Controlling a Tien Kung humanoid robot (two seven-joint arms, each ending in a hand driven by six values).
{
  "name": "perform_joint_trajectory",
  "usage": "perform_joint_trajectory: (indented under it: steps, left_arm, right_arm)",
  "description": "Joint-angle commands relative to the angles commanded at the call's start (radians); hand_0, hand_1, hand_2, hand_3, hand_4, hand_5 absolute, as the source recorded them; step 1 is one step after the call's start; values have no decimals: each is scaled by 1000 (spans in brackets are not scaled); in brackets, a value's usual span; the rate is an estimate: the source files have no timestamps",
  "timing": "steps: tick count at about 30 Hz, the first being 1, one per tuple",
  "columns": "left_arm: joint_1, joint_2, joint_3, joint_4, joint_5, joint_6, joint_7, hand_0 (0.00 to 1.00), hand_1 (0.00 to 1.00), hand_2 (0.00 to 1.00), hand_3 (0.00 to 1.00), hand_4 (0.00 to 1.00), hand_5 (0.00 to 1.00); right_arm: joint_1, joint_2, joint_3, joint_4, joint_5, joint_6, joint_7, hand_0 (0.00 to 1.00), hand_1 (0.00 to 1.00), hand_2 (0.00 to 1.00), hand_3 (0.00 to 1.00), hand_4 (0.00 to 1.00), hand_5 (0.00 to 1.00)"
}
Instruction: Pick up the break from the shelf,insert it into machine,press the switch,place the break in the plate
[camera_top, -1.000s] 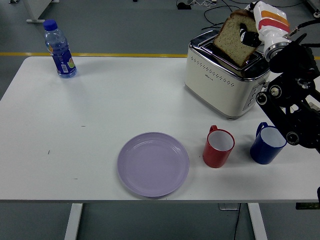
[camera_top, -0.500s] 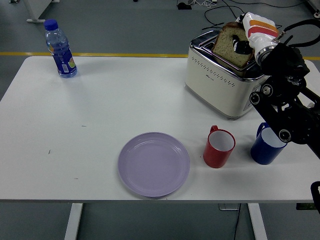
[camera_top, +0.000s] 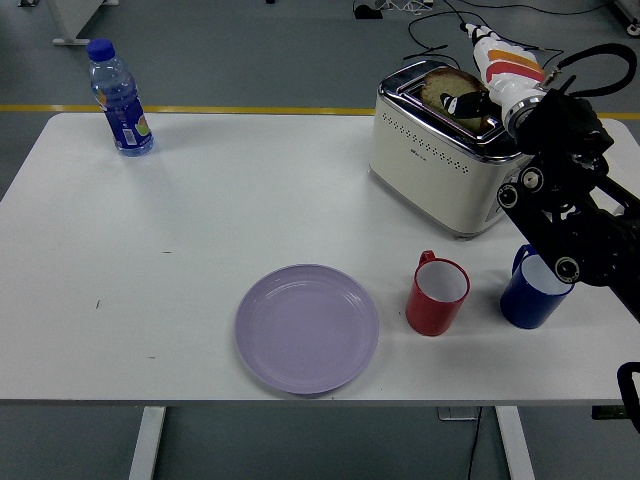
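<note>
The bread slice (camera_top: 447, 88) sits low in a slot of the toaster (camera_top: 445, 160), at the far right of the table (camera_top: 200, 220); only its upper crust shows above the chrome top, so I judge that the insertion is nearly complete or just complete. The right hand (camera_top: 480, 95), in a white cover with orange and red stripes, is on the slice from the right side, and its dark fingers (camera_top: 468, 100) have opened at the top edge of the bread, letting go of it. The first step, picking up the bread, looks done, though no shelf is in view. What is left, as I judge it: to draw the hand away from the slice, to press the switch on the toaster's near right face, then to take the bread out and put it in the plate. The purple plate (camera_top: 307, 328) lies empty at the near middle of the table, well apart from the toaster. A red mug (camera_top: 438, 293) and a blue mug (camera_top: 533, 286) stand between the toaster and the near edge, the blue one partly behind the black right arm. A water bottle (camera_top: 118, 98) stands at the far left. The left arm is not in view.
</note>
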Motion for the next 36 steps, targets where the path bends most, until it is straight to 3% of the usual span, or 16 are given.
perform_joint_trajectory:
  steps: [5,8,9,14,15,17,20,21,26,27,28,36]
  left_arm:
    - [0,0,-1,0,0,0,0,652,576,595,605,323,955]
    - [1,0,-2,0,1,0,0,652,576,595,605,323,955]
    - [1,0,-2,0,-1,0,-1,651,576,595,605,323,954]
    - [3,0,-3,0,-2,1,-2,651,576,595,605,323,954]
    - [3,0,-4,0,0,0,-2,652,575,596,605,323,952]
    - [4,0,-7,0,4,0,-1,652,575,596,605,323,952]
    - [7,0,-11,0,11,-1,-1,652,575,596,605,323,952]
    - [7,0,-12,0,13,-2,-1,652,573,595,605,323,953]
    - [11,0,-23,0,28,-3,0,652,573,595,605,323,953]
    - [12,0,-25,0,29,-4,0,651,574,595,605,322,953]
    - [13,0,-26,0,31,-4,0,651,574,595,605,322,953]
    - [21,-1,-39,0,50,-6,1,651,573,595,605,323,955]
  right_arm:
    - [-15,-14,15,23,10,-22,4,899,847,982,993,784,171]
    - [-40,-41,28,69,54,-70,14,899,847,982,993,784,171]
    - [-56,-57,34,92,84,-103,23,849,783,926,912,692,184]
    - [-110,-108,59,170,220,-252,53,849,783,926,912,692,184]
    - [-128,-125,71,191,260,-284,66,669,647,747,855,545,194]
    - [-162,-157,95,232,335,-314,81,669,647,747,855,545,194]
    - [-215,-206,128,287,398,-312,89,669,647,747,855,545,194]
    - [-230,-219,134,301,410,-309,90,292,333,418,821,608,364]
    - [-333,-292,175,379,443,-288,93,292,333,418,821,608,364]
    - [-357,-307,184,395,452,-285,97,197,223,319,782,616,394]
    - [-377,-317,190,405,458,-283,99,197,223,319,782,616,394]
    - [-494,-363,198,448,504,-254,109,138,180,278,756,634,450]
